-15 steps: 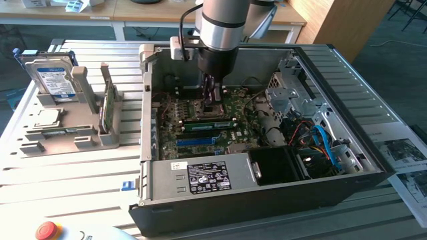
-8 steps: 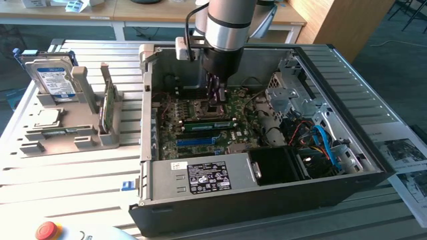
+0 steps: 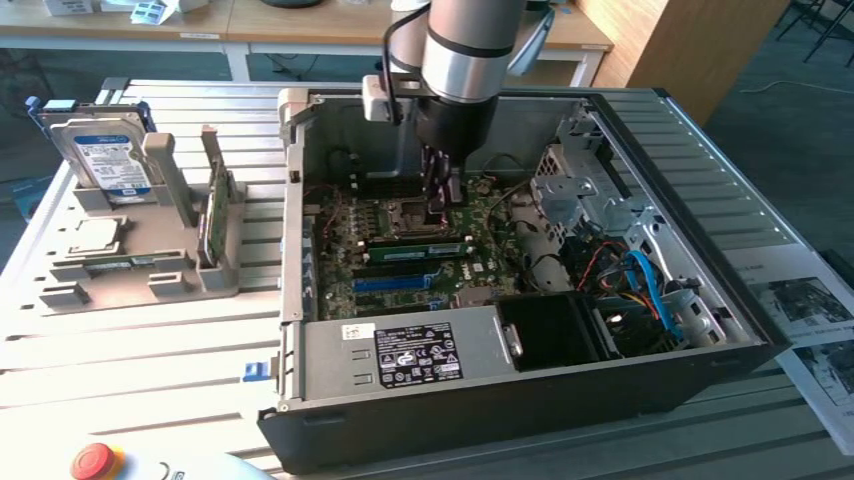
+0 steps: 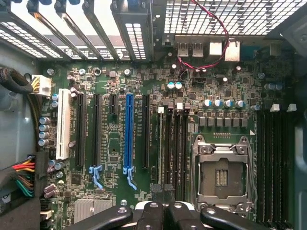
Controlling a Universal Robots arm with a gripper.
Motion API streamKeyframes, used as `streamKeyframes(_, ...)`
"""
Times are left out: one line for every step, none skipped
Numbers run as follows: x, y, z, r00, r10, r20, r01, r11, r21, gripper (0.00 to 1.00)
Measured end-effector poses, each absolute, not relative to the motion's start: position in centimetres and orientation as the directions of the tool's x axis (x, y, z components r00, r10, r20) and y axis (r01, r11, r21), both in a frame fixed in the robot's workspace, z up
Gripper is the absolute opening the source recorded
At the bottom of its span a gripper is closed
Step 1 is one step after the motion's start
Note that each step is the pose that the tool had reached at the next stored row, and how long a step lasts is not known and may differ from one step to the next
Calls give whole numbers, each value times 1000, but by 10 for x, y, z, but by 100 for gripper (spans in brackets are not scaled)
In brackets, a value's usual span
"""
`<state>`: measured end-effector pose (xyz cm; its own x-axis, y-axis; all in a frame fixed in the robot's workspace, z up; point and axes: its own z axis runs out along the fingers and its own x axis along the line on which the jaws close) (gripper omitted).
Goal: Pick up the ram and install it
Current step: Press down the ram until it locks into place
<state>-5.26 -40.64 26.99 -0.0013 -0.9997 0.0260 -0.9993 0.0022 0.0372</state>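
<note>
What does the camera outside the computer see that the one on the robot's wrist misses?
The exterior view alone shows the grey holder with the hard drive and an upright ram stick, plus the power supply. The wrist view alone shows the blue slot and white slot up close. Both share the motherboard and the claw, shut.

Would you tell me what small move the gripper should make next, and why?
Probably a short, straight lift. The gripper is shut with nothing visible between its fingers, low over the motherboard. The ram appears to lie in a slot beside the CPU socket. Whether it is fully latched I cannot tell.
</note>
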Motion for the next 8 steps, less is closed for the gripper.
streamKeyframes(-53,-406,270,-1,-1000,27,-999,2,36,10)
streamKeyframes(-54,-406,270,-1,-1000,27,-999,2,34,10)
streamKeyframes(-54,-406,270,-1,-1000,28,-999,2,33,10)
streamKeyframes(-55,-406,270,-1,-1000,29,-1000,2,31,10)
streamKeyframes(-55,-406,270,-1,-1000,30,-1000,2,29,10)
streamKeyframes(-56,-406,270,-1,-1000,30,-1000,2,27,10)
streamKeyframes(-56,-406,270,-2,-1000,31,-1000,2,27,10)
streamKeyframes(-56,-406,270,-2,-1000,32,-1000,2,26,10)
